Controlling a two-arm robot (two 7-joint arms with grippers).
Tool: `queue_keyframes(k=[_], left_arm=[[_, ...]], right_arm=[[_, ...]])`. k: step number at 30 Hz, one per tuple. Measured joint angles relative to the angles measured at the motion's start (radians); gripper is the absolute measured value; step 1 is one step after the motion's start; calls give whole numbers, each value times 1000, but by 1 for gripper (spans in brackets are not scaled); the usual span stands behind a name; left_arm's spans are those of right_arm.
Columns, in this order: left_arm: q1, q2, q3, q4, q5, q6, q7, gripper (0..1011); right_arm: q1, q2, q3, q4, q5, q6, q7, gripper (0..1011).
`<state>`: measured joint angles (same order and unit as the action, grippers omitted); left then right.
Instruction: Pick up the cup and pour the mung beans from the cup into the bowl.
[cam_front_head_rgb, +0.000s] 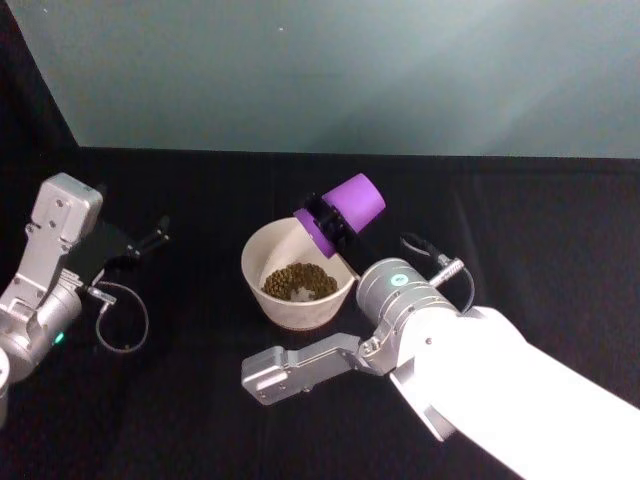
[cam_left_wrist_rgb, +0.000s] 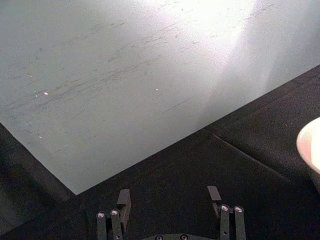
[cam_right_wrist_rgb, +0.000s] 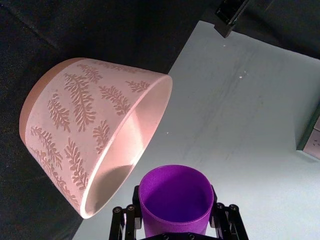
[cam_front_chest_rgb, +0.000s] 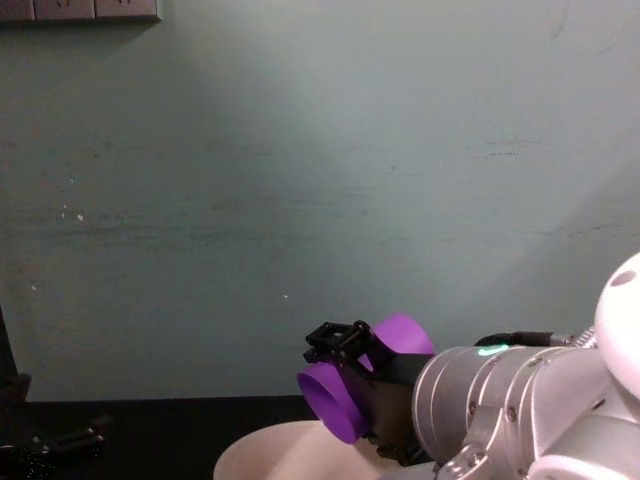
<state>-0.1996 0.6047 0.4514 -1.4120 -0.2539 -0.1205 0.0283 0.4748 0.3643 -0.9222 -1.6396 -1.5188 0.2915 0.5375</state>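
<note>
One purple cup (cam_front_head_rgb: 360, 203), clamped in the right gripper (cam_front_head_rgb: 330, 222), tips over the far rim of one bowl (cam_front_head_rgb: 290, 312) holding mung beans (cam_front_head_rgb: 298, 280), open black table (cam_front_head_rgb: 520, 230) around; left gripper (cam_front_head_rgb: 150, 243) sits leftward, jaws apart.

Smooth purple plastic cup (cam_right_wrist_rgb: 175, 200); bowl (cam_right_wrist_rgb: 85, 125) — matt, leaf-embossed outside, smooth within; black matt cloth (cam_front_head_rgb: 520, 220)

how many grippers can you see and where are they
2. The right gripper is shut on the cup, tipped over the bowl's far right rim. The left gripper is open and empty, left of the bowl.
</note>
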Motion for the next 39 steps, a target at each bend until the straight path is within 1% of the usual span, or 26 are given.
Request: queue_keyframes(k=[3,7,11,12,15,17,18,24,26,31,39], left_arm=[[0,0,0,0,0,0,0,1000],[0,0,0,0,0,0,0,1000],[0,0,0,0,0,0,0,1000],[0,0,0,0,0,0,0,1000],[0,0,0,0,0,0,0,1000],[0,0,0,0,0,0,0,1000],[0,0,0,0,0,0,0,1000],[0,0,0,0,0,0,0,1000],[0,0,0,0,0,0,0,1000],[0,0,0,0,0,0,0,1000],[0,0,0,0,0,0,0,1000]], right_arm=[[2,1,-7,0,-16,0,5,729],[7,2,-20,0,-48,1,14,729],[15,4,-41,2,-97,3,28,729],[19,5,-51,3,-123,4,36,729],[24,7,-69,4,-164,4,47,729],[25,8,-76,5,-181,4,49,729],[27,9,-83,5,-197,4,52,729],[32,12,-101,8,-241,0,58,729],[34,12,-110,11,-262,-2,64,729],[35,12,-115,11,-276,-7,69,729],[35,10,-116,13,-283,-9,70,729]])
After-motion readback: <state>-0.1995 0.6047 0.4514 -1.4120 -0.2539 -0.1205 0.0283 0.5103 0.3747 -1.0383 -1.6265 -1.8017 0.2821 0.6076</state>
